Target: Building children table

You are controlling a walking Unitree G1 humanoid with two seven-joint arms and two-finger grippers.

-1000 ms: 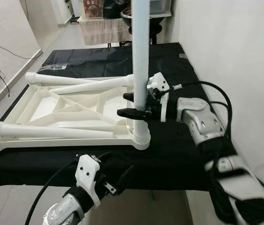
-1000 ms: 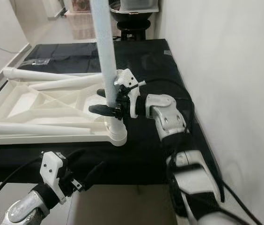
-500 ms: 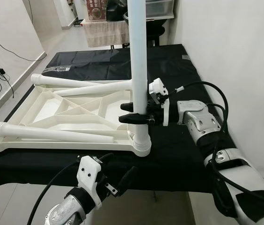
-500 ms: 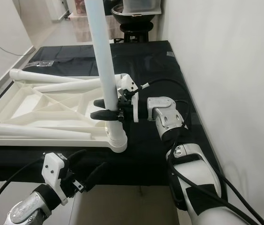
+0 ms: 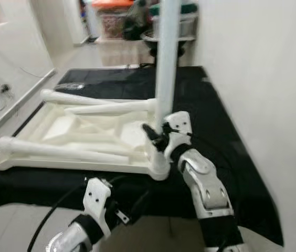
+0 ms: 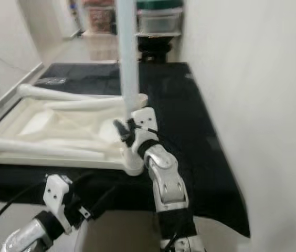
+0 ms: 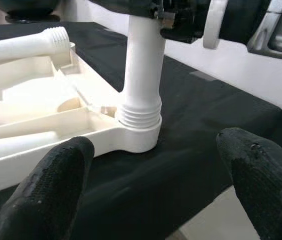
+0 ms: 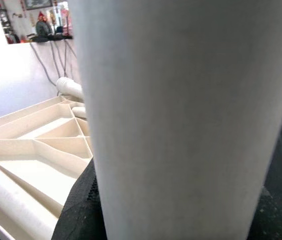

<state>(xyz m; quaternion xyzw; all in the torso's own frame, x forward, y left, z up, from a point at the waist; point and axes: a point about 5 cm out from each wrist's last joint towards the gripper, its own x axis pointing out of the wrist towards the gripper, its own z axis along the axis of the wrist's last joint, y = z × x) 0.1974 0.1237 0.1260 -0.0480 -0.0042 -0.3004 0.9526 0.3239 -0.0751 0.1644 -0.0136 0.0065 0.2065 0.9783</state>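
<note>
The step in hand looks like screwing a leg into the upturned tabletop (image 5: 59, 131), which lies underside up on the black surface (image 5: 226, 157) along its near edge. The upright leg (image 5: 165, 79) stands in the socket at the tabletop's near right corner; other legs lie flat across the tabletop. The right claw (image 5: 156, 137) is wrapped around the upright leg low down, just above the socket, its fingers pinching the leg. The left claw (image 7: 151, 175) hovers at the surface's near edge, spread wide and holding nothing.

The next move probably calls for turning the leg further to seat its thread, keeping it plumb so it does not cross-thread, or letting go to regrip.

The left wrist view shows what the head views blur: the ribbed collar (image 7: 140, 116) of the leg sitting on the socket, seemingly nearly home. The right wrist view shows the leg pressed close between the black fingers (image 8: 78, 210), with the tabletop's ribs behind.
</note>
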